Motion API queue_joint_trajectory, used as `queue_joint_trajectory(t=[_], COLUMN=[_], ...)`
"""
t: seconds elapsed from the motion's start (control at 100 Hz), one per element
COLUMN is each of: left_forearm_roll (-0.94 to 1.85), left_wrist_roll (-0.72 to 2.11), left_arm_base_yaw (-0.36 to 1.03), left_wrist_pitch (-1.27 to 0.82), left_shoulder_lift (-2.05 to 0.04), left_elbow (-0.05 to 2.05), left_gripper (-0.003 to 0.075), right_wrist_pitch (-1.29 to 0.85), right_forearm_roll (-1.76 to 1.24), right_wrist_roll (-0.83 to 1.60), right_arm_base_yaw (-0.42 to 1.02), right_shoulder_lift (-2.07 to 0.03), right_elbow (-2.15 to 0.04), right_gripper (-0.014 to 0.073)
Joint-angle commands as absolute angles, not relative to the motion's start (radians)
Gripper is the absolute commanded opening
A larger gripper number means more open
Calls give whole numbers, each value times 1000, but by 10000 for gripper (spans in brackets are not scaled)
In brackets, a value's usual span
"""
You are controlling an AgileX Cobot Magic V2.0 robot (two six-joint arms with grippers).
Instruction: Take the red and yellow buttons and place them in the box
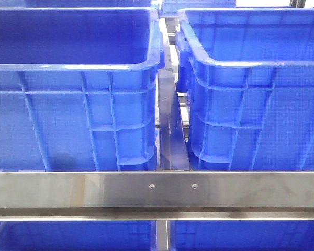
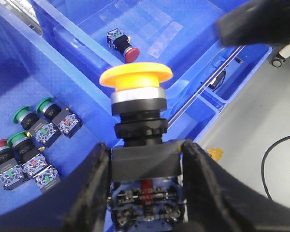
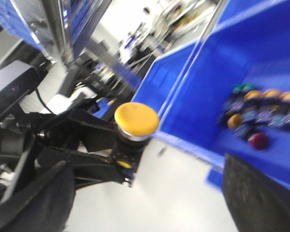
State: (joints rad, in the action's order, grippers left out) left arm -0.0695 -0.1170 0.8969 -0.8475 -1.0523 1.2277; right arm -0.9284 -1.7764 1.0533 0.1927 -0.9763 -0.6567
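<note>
Because the yellow button [image 2: 135, 79] is gripped low on its black body, the left claw [image 2: 144, 166] leaves the mushroom cap standing clear above its fingers [image 2: 94, 188], which are clamped on either side of the housing in the lower middle of the left wrist frame. That hold suits a drop into a crate, since nothing has to slide past the cap on release. Beyond it, in the upper part of that frame, a red button [image 2: 124, 47] lies alone on a blue crate floor [image 2: 150, 29], while green and red ones [image 2: 36, 145] cluster at the lower left in another compartment (which crate is the target box I cannot tell). The right claw [image 3: 150, 203] shows only blurred dark edges with nothing between them, so it looks spread apart. In its frame the yellow cap sits centre-left.
</note>
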Motion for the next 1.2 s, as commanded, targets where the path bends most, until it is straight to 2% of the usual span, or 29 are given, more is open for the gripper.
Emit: queue_joint_trajectory(t=[0.0,0.19,0.5,0.83,0.88,0.95,1.12,1.19], left_forearm_roll=[-64,-64,-64,-64,-64,-64,-64,-64], left_wrist_roll=[-117,-117,-117,-117,-117,-117,-117,-117], left_arm_base_yaw=[903,903,903,903,903,903,903,903], left_wrist_pitch=[-779,-784,-784,-788,-788,-789,-799,-806], left_shoulder_lift=[-1037,-1037,-1037,-1037,-1037,-1037,-1037,-1037], left_elbow=[1253,1253,1253,1253,1253,1253,1253,1253], left_gripper=[-19,-19,-19,-19,-19,-19,-19,-18], right_wrist_pitch=[-1056,-1093,-1081,-1074,-1074,-1074,-1078,-1081], right_forearm_roll=[-1920,-1920,-1920,-1920,-1920,-1920,-1920,-1920], right_wrist_roll=[1022,1011,1010,1011,1011,1011,1011,1011], right_arm_base_yaw=[192,223,368,433,433,433,433,433], right_shoulder_lift=[-1042,-1156,-1304,-1350,-1350,-1350,-1350,-1350], right_elbow=[-732,-804,-930,-1017,-1017,-1017,-1017,-1017], right_gripper=[635,635,635,630,602,521,231,152])
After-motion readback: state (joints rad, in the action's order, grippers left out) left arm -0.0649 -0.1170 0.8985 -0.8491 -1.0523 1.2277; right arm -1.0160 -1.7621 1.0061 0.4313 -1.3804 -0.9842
